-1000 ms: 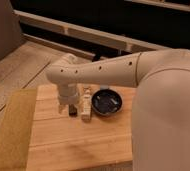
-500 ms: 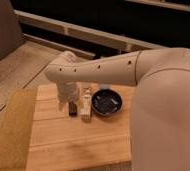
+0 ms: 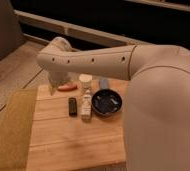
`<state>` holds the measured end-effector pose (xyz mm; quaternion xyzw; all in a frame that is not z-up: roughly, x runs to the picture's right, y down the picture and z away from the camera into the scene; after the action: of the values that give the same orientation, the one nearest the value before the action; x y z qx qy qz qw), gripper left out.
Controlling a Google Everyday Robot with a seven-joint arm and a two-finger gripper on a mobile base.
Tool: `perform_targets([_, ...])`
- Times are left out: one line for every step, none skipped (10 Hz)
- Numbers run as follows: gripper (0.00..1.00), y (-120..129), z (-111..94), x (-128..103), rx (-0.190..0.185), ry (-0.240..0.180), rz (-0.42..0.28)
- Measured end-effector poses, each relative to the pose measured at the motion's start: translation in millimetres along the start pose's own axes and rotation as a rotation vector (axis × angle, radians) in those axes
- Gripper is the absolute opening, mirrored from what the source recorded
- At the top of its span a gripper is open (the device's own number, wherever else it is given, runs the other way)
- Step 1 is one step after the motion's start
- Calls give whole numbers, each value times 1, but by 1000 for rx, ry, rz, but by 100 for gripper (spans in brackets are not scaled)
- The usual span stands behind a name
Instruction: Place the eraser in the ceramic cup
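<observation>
At the far left a yellow-green mat (image 3: 8, 125) lies along the edge of the wooden tabletop (image 3: 73, 145). Next to it, over the tabletop's back left corner, the gripper (image 3: 57, 86) hangs down from the wrist of the cream arm (image 3: 93, 61). Its jaws stand wide, and the eraser is not between them. Just to the right of the gripper lies an orange-red sausage-shaped thing (image 3: 67, 87), crosswise on the boards. Whether it touches the gripper cannot be told.

Nearer the front than that, the eraser (image 3: 73, 106) lies flat on the wood, a small black block with its long side running front to back. It is apart from the gripper and outside the cup. The ceramic cup (image 3: 85, 80) stands upright further back and a little to the right, whitish and narrow, just beside the end of the orange-red thing. In front of the cup a cream-white bottle (image 3: 86, 106) lies on its side, parallel to the eraser and just to its right.

Right of the bottle, close to it, sits the wide black bowl (image 3: 107, 102). Behind the bowl a small blue-grey object (image 3: 104, 83) shows — too indistinct to name. The arm passes above all of these, and its thick upper part (image 3: 163, 100) fills the right side of the view, hiding the tabletop's right edge.
</observation>
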<state>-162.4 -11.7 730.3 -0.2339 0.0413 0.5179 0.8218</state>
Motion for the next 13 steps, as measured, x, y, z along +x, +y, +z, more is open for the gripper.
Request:
perform_targets([65,-9,12,-8,-41,-10,-9])
perform_targets([65,-15,23,-11,-67,-3,-13])
perform_targets([65,-20,37,-11,-95,16,-15])
perform_targets([65,-21,56,-9,-120,51,-24])
perform_targets([65,-21,71,-6,-130,87,-32])
perform_targets([65,-20,83,-5,-134,116,-37])
perform_targets([65,-18,97,-5,-130,153,-39])
perform_targets([65,-16,110,-5,-124,186,-38])
perform_targets([65,-18,120,-5,-115,214,-30])
perform_targets([65,-21,129,-4,-102,245,-15])
perform_targets([65,-23,137,-6,-93,264,1])
perform_targets([65,-27,147,-1,-75,299,23])
perform_targets([65,-31,156,3,-57,329,47])
